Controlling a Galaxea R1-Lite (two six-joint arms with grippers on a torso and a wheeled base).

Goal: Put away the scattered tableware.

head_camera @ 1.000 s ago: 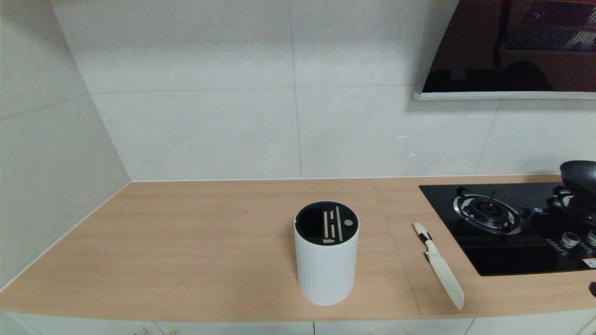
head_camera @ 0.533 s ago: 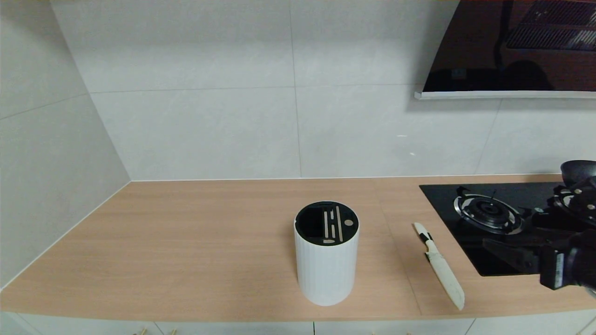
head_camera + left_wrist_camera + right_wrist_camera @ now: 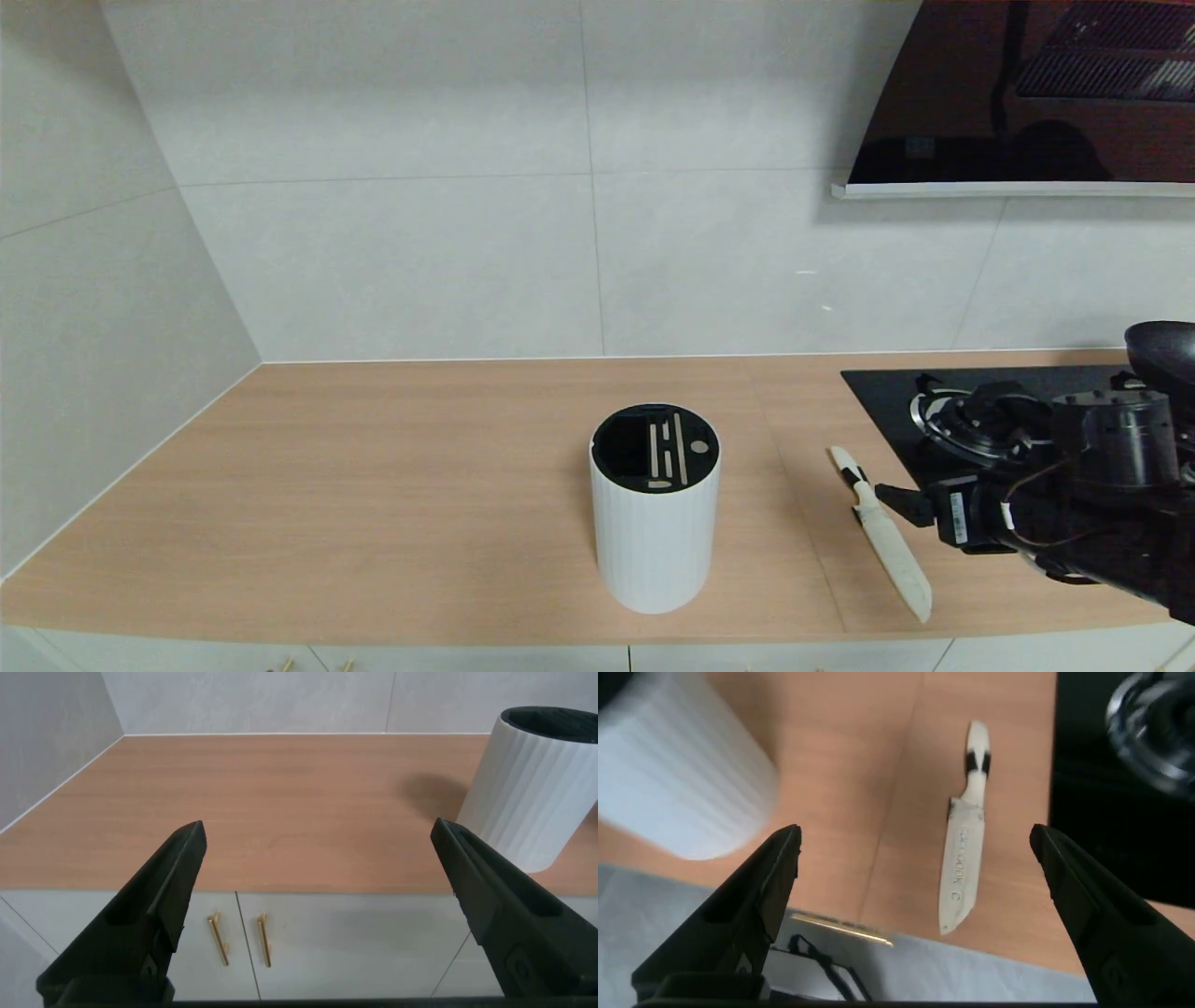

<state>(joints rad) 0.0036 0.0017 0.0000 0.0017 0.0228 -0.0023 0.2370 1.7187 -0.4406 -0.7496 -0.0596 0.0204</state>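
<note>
Pale wooden countertop [image 3: 392,485] runs along a tiled wall. On it the white ribbed holder [image 3: 655,523] stands upright, and the slots in its dark top face upward, ready to take a blade from above. To the holder's right, well apart from it, the knife [image 3: 883,536] lies flat. Its handle points toward the wall and its blade toward the counter's front edge. Farther right of the holder sits the black gas hob [image 3: 943,448]. The right gripper [image 3: 901,499] comes in over the hob's near corner, and its leading finger is just beside the knife's handle, not touching it.

From the left wrist, the left gripper [image 3: 318,849] has its fingers spread wide with nothing between them. It sits low in front of the cupboard doors [image 3: 327,943], off to the holder's left. It is probably parked there to leave the counter free for the other arm.

From the right wrist, the fingers are likewise released and far apart, and the knife lies on the counter between them, seen from above. That suits a straddling grasp on the handle end. The knife lies flat and thin on the wood, so the fingers will likely need to close low against the surface.
</note>
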